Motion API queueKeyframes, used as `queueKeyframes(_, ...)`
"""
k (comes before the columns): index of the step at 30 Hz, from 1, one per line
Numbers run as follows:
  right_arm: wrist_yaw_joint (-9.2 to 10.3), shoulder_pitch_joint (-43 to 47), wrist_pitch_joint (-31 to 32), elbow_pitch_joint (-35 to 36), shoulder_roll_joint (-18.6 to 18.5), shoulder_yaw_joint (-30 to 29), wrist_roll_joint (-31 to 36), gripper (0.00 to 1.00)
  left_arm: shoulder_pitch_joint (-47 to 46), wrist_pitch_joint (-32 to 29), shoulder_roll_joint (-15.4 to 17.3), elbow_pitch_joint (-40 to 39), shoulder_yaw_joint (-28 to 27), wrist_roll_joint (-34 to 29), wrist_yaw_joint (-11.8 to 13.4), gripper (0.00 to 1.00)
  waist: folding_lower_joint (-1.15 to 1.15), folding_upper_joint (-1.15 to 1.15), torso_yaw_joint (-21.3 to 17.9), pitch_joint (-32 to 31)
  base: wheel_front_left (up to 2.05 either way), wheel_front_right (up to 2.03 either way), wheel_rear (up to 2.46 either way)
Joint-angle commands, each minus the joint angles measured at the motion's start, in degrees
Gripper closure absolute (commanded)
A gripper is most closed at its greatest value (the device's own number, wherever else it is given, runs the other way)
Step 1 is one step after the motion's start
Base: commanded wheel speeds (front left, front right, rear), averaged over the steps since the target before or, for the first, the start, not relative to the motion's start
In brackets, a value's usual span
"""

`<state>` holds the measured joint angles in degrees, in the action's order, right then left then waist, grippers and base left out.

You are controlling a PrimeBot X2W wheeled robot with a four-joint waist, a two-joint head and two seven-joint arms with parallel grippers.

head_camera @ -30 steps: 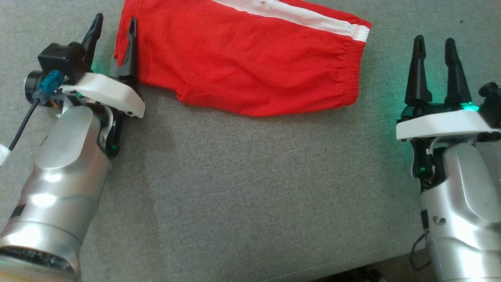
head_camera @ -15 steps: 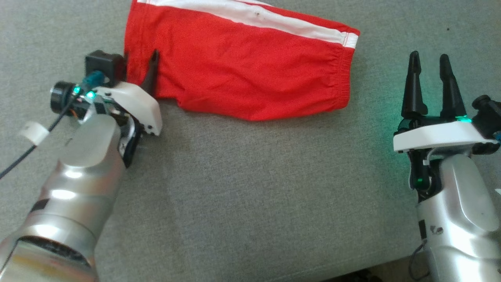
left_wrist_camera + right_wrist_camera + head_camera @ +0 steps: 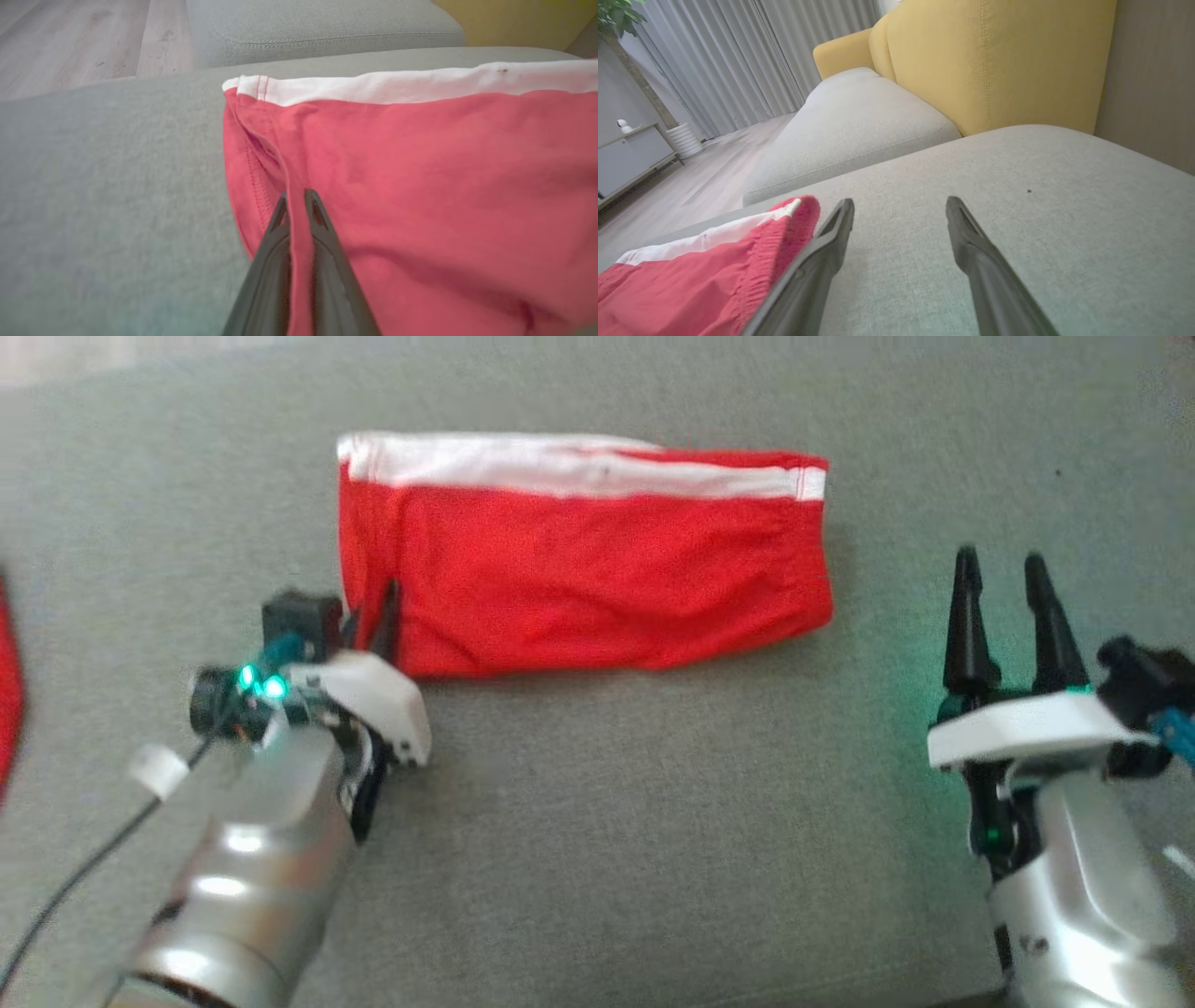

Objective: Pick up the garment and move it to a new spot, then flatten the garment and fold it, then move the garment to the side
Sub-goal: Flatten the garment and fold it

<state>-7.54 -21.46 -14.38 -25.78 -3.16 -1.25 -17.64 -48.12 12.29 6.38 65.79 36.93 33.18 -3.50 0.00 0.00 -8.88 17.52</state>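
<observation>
Change: the left fingers (image 3: 327, 252) have gone from spread over the shorts' (image 3: 597, 588) corner to pinched together on it. The head camera has also tilted, so the shorts' shift in that view is only partly the cloth moving.
Garment: red shorts with a white stripe (image 3: 560, 467) along their far edge, lying fairly flat on the grey sofa cushion (image 3: 653, 821).
Step in hand: probably tugging the folded shorts straight along the cushion.
Doing it well: the pinch looks thin, only a narrow ridge of fabric, so a slow, level pull from this corner should show whether it holds before any harder tug. With one corner held, the rest of the shorts may drag askew. Bringing the other fingers onto the waistband end (image 3: 784, 233) would keep the cloth spread and spare work in the flattening.
Left fingers: clenched on a raised fold of red cloth just inside the stitched hem (image 3: 254, 177), at the near left corner of the shorts. The fabric runs up between them in the left wrist view.
Right fingers (image 3: 967, 625): spread wide and holding nothing, just to the right of the shorts' waistband end and apart from it in the head view.
</observation>
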Motion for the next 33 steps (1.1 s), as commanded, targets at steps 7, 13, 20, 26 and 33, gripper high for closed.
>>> queueKeyframes(7, 0.05, 4.8, -0.6, -0.3, 0.3, 0.8, 0.7, 0.0, 7.7, 2.4, -0.1, -2.3, -4.2, 3.1, 2.2, 1.0, 0.0, 0.0, 5.8, -7.5, 0.0, 0.0, 0.0)
queueKeyframes(13, 0.05, 5.6, -0.6, -1.0, 0.3, 4.0, 1.8, 0.0, 13.7, 2.7, 0.9, -10.2, -6.6, 1.8, 6.1, 0.0, 0.0, 0.0, 7.7, -7.8, 0.0, 0.0, 0.0)
queueKeyframes(20, 0.05, 3.0, -0.6, -2.2, 0.3, 11.5, -0.9, 0.0, 20.9, 2.7, 0.7, -21.8, -8.8, -3.3, 8.2, 0.0, 0.0, 0.0, 10.8, -5.9, 0.0, 0.0, 0.0)
queueKeyframes(26, 0.05, -0.1, -0.6, -11.5, 0.3, 11.4, -0.7, 0.0, 24.6, 2.7, -0.3, -24.5, -8.9, -6.3, 7.4, 0.0, 0.0, 0.0, 14.0, -4.7, 0.0, 0.0, 0.0)
queueKeyframes(33, 0.05, -2.0, -0.2, -20.1, 0.3, 14.8, -12.0, 0.1, 25.5, 2.7, -0.9, -25.1, -9.6, -8.4, 6.6, 0.0, 0.0, 0.0, 15.5, -3.6, 0.0, 0.0, 0.0)
